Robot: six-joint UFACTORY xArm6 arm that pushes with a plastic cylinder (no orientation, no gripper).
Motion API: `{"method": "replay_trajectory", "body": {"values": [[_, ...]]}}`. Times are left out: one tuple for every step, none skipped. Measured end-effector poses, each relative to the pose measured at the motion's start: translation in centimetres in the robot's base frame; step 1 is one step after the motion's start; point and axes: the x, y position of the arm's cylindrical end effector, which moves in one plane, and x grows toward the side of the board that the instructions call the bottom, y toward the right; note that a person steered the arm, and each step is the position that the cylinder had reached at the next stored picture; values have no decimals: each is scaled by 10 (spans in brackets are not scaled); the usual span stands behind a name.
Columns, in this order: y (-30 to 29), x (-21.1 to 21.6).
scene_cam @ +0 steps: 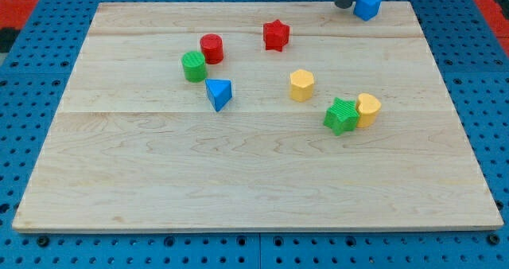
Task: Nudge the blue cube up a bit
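The blue cube [367, 5] sits at the view's top right, on the top edge of the wooden board [254, 181]. My tip [344, 6] is a dark rod coming in from the top edge of the view. It stands just to the left of the blue cube, touching or nearly touching its left side.
A red star [276, 35], a red cylinder [211, 48] and a green cylinder [193, 66] lie at upper centre-left. A blue triangular block [219, 94] lies below them. A yellow hexagonal block [301, 85], a green star [342, 115] and a yellow block [367, 109] lie at centre right.
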Motion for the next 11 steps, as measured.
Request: {"method": "replay_trajectory", "body": {"values": [[10,0],[37,0],[21,-1],[-5,6],[3,30],[22,59],[51,58],[53,48],[53,43],[53,42],[66,40]]}}
